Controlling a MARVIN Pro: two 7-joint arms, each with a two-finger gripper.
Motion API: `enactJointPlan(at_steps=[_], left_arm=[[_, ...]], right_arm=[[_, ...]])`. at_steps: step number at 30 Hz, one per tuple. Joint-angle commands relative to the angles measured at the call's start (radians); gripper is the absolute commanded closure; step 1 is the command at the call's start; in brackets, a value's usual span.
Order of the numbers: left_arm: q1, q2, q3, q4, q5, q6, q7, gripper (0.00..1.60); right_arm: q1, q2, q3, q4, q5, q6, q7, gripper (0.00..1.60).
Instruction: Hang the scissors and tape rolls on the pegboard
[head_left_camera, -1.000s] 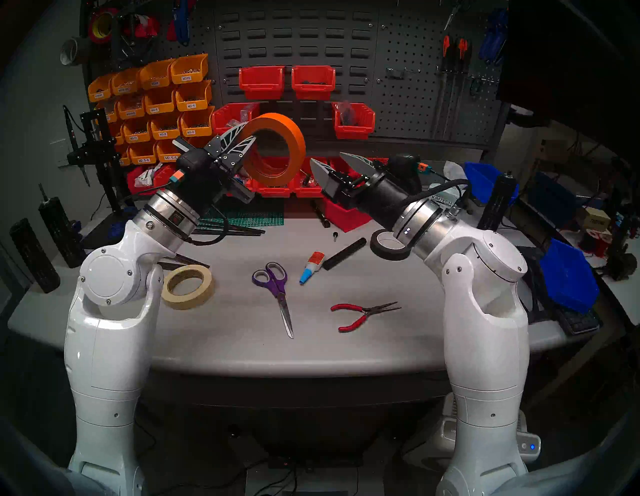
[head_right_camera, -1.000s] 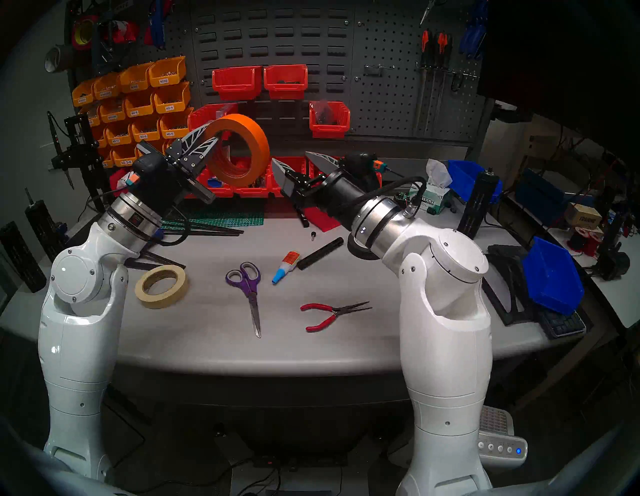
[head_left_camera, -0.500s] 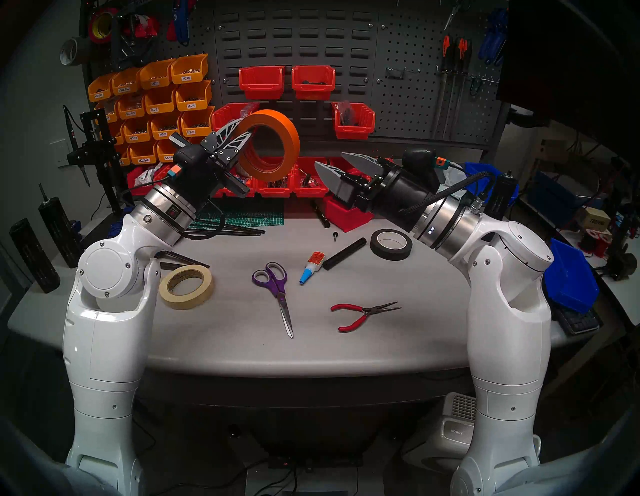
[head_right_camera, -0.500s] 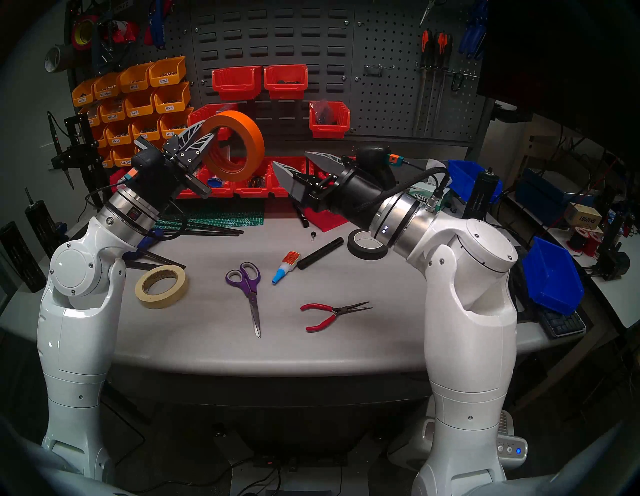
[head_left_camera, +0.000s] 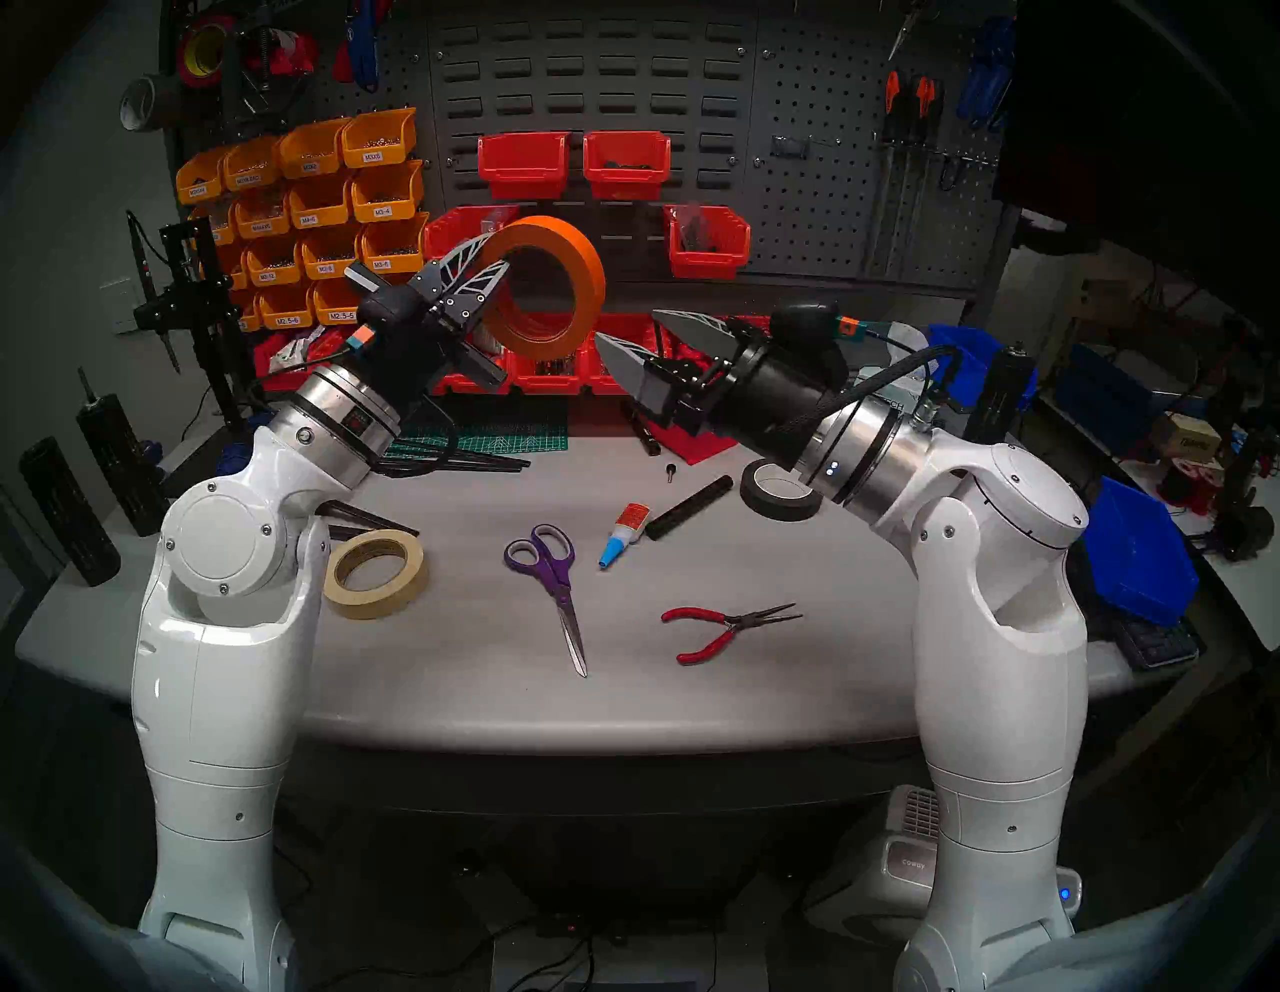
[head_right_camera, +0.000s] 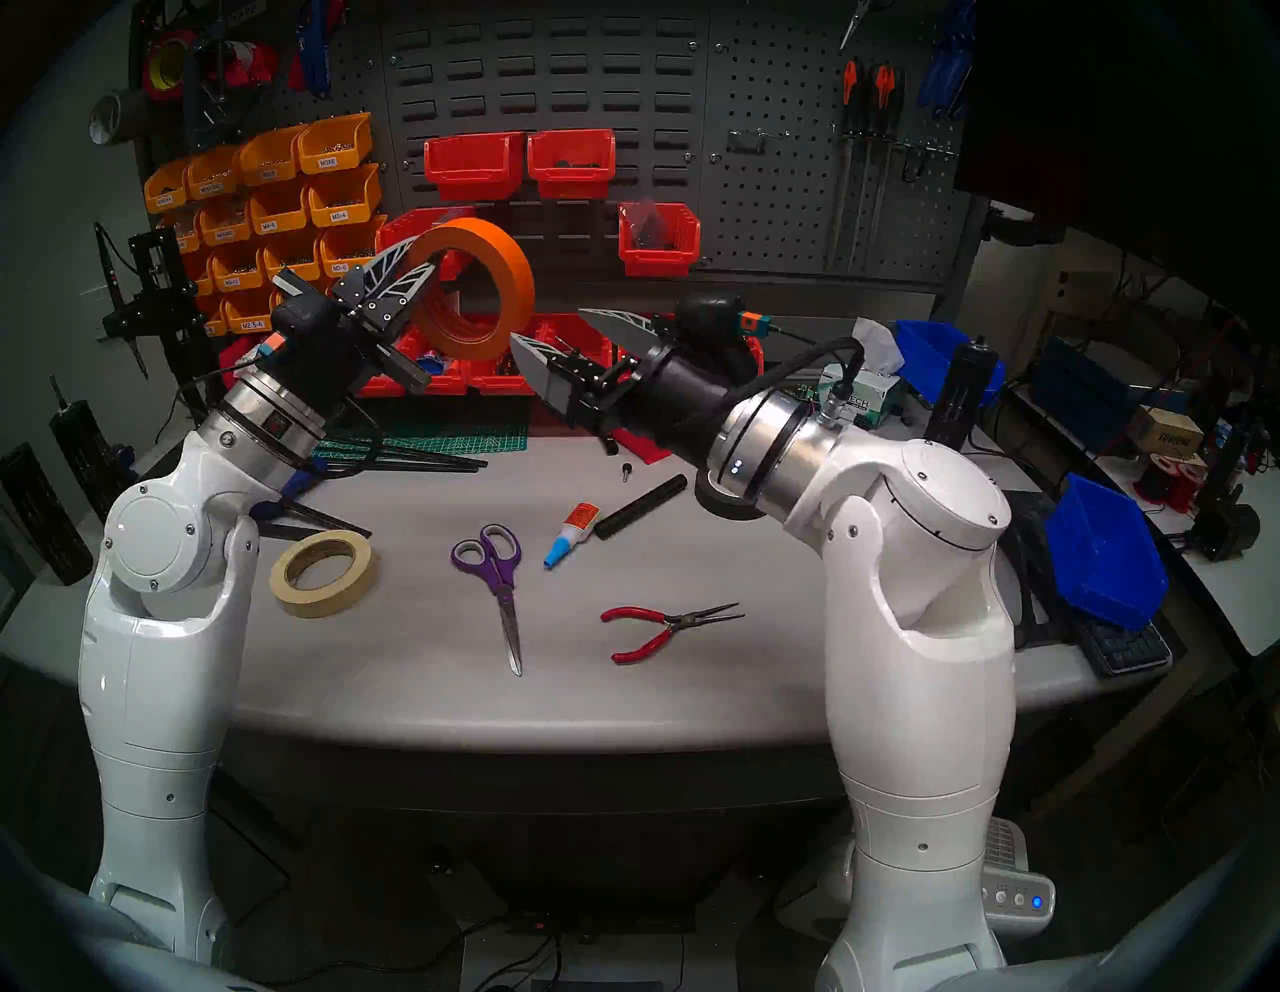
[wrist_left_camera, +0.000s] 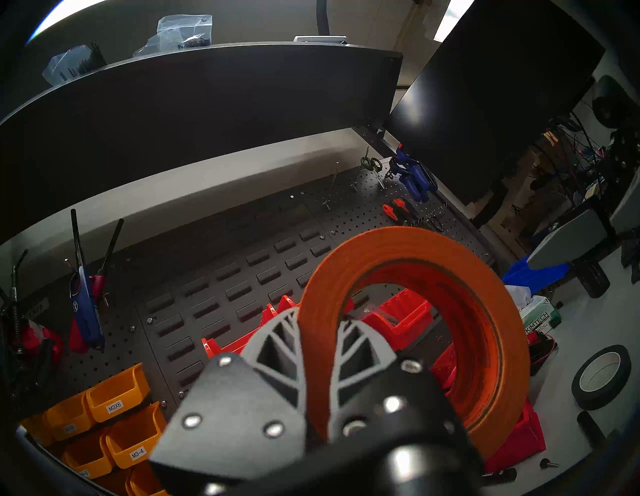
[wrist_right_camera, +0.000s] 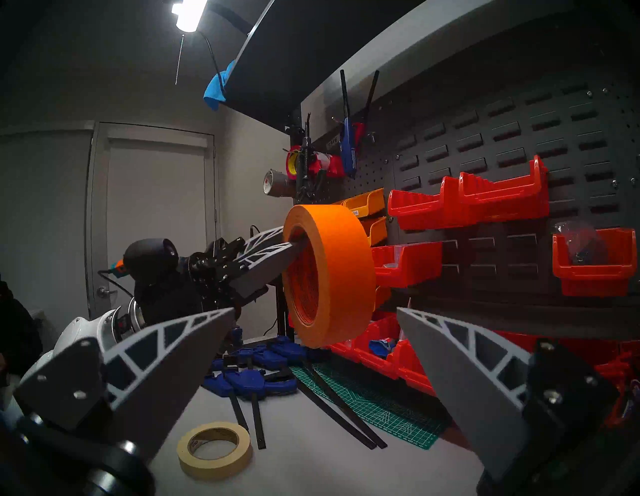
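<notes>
This is a workshop: a grey table (head_left_camera: 485, 693) holds tools, and the wall behind has a pegboard (head_left_camera: 817, 208), hanging screwdrivers (head_left_camera: 907, 97) and orange bins (head_left_camera: 318, 201) of screws.

Beside the purple-handled scissors (head_left_camera: 550, 585) lie a cream tape roll (head_left_camera: 374, 573) and red-handled pliers (head_left_camera: 720, 629); above them, a bright orange tape roll (head_left_camera: 547, 287).

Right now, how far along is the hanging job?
Nothing is hung yet. In hand: the left gripper is clamped on the orange tape roll, held up before the pegboard; the right gripper is open beside it. Left: cream masking tape roll and purple scissors, both on the table.
</notes>
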Motion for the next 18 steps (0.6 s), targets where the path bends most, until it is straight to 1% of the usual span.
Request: enactJointPlan(at_steps=[1, 4, 6, 7, 8, 10, 12, 13, 14, 15, 18], left_arm=[[-0.021, -0.005, -0.010, -0.058, -0.017, 0.007, 0.005, 1.60], [-0.014, -0.006, -0.011, -0.072, -0.018, 0.011, 0.002, 1.60], [-0.011, -0.006, -0.012, -0.077, -0.018, 0.013, 0.002, 1.60], [-0.004, -0.007, -0.013, -0.087, -0.015, 0.013, 0.003, 1.60], [0.001, -0.007, -0.013, -0.094, -0.012, 0.016, 0.003, 1.60], [0.005, -0.008, -0.014, -0.098, -0.011, 0.017, 0.003, 1.60], [0.016, -0.011, -0.012, -0.109, -0.004, 0.020, 0.005, 1.60], [0.016, -0.011, -0.012, -0.109, -0.004, 0.020, 0.005, 1.60], [0.020, -0.014, -0.011, -0.114, -0.002, 0.022, 0.008, 1.60], [0.029, -0.016, -0.009, -0.122, 0.002, 0.023, 0.009, 1.60], [0.038, -0.017, -0.007, -0.127, 0.007, 0.022, 0.009, 1.60]], right_arm=[[0.057, -0.026, -0.023, 0.001, -0.005, -0.015, -0.016, 0.00], [0.075, -0.030, -0.044, 0.010, -0.034, -0.028, -0.036, 0.00], [0.080, -0.033, -0.050, 0.014, -0.040, -0.032, -0.043, 0.00], [0.085, -0.051, -0.062, 0.016, -0.052, -0.038, -0.064, 0.00], [0.094, -0.039, -0.076, 0.019, -0.068, -0.047, -0.063, 0.00], [0.094, -0.044, -0.084, 0.021, -0.077, -0.054, -0.072, 0.00], [0.093, -0.073, -0.106, 0.021, -0.103, -0.078, -0.110, 0.00], [0.093, -0.073, -0.106, 0.021, -0.103, -0.078, -0.110, 0.00], [0.096, -0.068, -0.113, 0.023, -0.116, -0.086, -0.114, 0.00], [0.097, -0.068, -0.130, 0.023, -0.150, -0.109, -0.139, 0.00], [0.094, -0.085, -0.135, 0.026, -0.155, -0.120, -0.157, 0.00]])
